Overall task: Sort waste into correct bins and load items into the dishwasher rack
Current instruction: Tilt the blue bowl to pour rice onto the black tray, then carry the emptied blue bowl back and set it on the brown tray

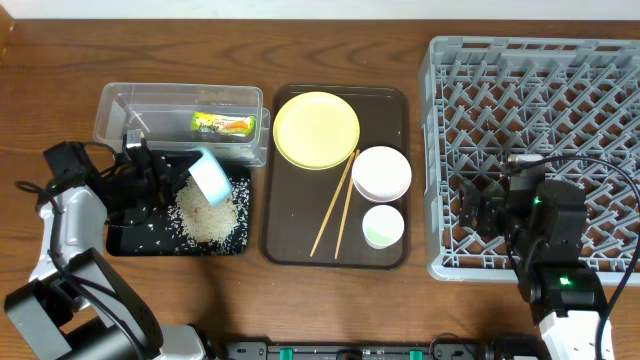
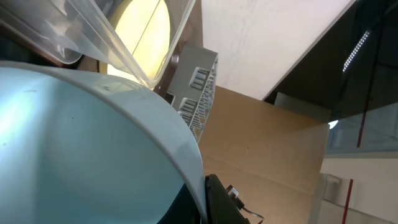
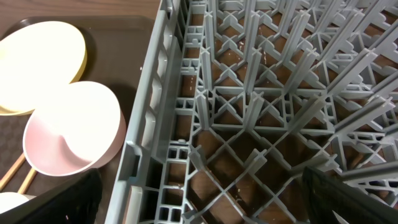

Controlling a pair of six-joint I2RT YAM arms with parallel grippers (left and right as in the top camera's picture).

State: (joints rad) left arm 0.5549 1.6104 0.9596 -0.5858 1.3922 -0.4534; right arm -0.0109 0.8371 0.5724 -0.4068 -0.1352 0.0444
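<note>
Your left claw is pinching the rim of the light-blue bowl and holding it tipped on its side above the black tray. From the left wrist camera, the bowl's pale inside fills the lower left of the frame, and you can see the fingertips pinching the rim at the bottom. The rice lies in a heap in the black tray just below the bowl's mouth, and loose grains are scattered toward the tray's left side.

The clear tub sits just behind the black tray. The wrapper lies flat inside it, toward its right end.

The brown serving tray is in the middle of the tabletop and carries 4 kinds of items. The yellow plate is at its far left. The white-pink bowl is to the right of the plate, and the pale-green cup is just in front of that bowl. The 2 chopsticks run diagonally from the plate's near edge toward the tray's near edge, passing left of the bowl and cup.

The rack stands on the right, just beside the brown serving tray. Your right claw hovers low over the rack's near left part with its fingers spread wide, and only pegs and lattice show between them. From the right wrist camera, the rack's left wall stands close beside the white-pink bowl.
</note>
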